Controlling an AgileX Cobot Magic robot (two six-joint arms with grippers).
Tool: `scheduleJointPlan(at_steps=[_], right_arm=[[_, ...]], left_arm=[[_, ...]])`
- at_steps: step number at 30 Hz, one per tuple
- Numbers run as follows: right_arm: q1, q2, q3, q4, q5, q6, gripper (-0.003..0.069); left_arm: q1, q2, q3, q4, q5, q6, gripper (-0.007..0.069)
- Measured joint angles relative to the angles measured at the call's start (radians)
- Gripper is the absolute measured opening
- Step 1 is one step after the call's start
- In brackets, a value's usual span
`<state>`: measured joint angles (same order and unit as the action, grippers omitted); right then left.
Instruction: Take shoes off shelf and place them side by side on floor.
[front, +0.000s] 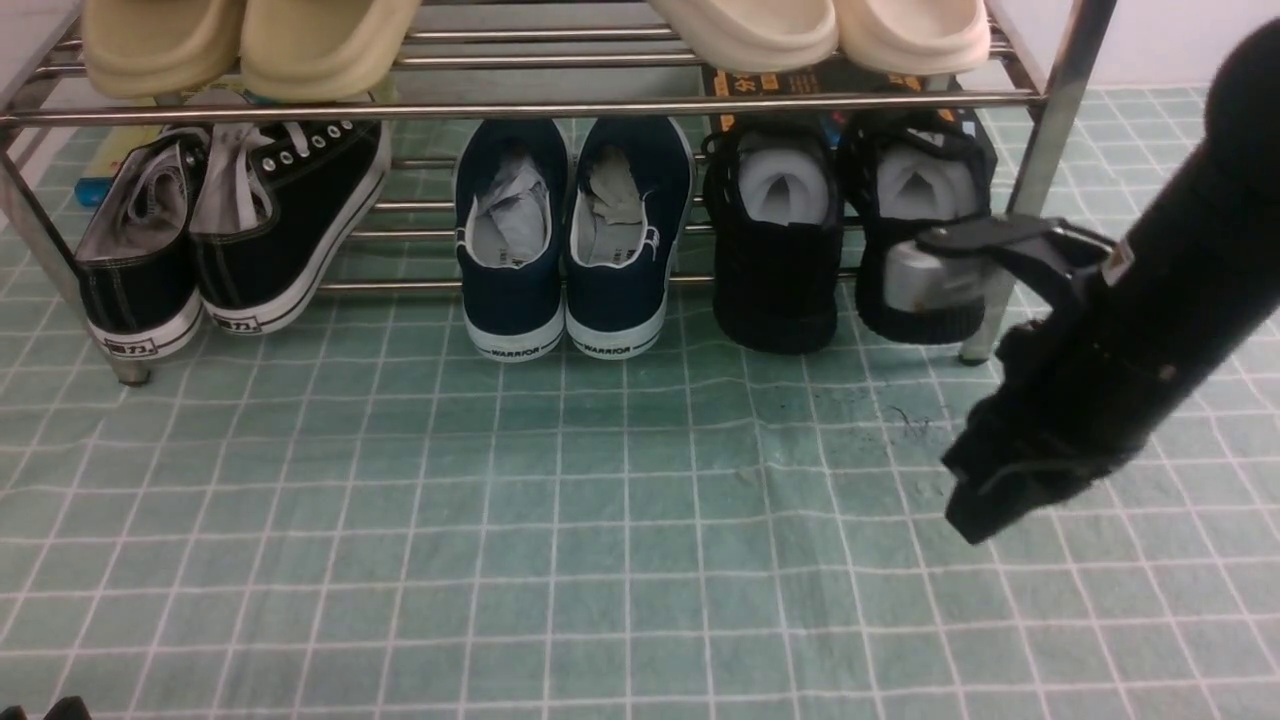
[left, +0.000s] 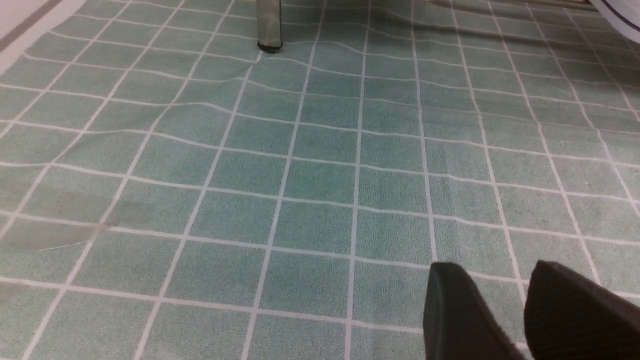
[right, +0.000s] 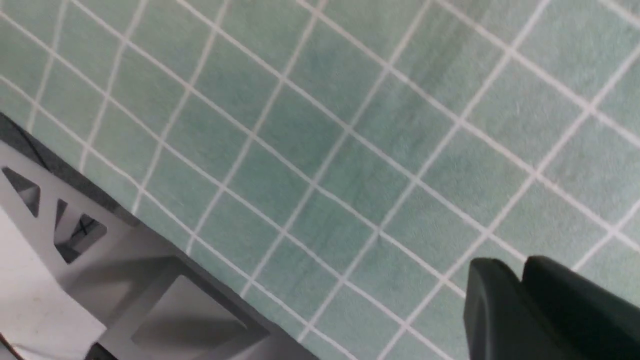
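Right arm fills the near right of the front view, big and black, slanting down toward the floor, and its wrist housing covers part of one heel. Down at the end, the right pincer hangs over bare grid squares, fingers slightly apart, nothing between them. Over on the other side, the left pincer hovers above the same green sheet with its fingers a little apart (a sliver of green shows through), and it's empty too.

Now the shoes: both black knit sneakers are on the lower tier of the shelf, at its right end, by the right front leg. Heels face us, toes point away toward the back, so each long axis runs front to back, the two parallel and just beside each other. They tilt, heels low, hanging out past the front tube; whether they touch the floor I cannot tell. Navy WARRIOR sneakers sit to their left, same heading.
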<state>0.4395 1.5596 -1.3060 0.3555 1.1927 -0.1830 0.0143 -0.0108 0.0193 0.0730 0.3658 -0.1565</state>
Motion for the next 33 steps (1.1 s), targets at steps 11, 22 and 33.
scheduleJointPlan(at_steps=[11, 22, 33], right_arm=[[0.132, 0.19, -0.37, -0.209, -0.059, 0.194, 0.0273], [0.137, 0.418, -0.655, -0.377, -0.133, 0.214, 0.0433], [0.138, 0.53, -0.705, -0.494, -0.271, 0.218, 0.0437]], left_arm=[[0.0, 0.0, 0.0, 0.0, 0.0, 0.0, 0.0242], [0.0, 0.0, 0.0, 0.0, 0.0, 0.0, 0.0242], [0.0, 0.0, 0.0, 0.0, 0.0, 0.0, 0.0242]])
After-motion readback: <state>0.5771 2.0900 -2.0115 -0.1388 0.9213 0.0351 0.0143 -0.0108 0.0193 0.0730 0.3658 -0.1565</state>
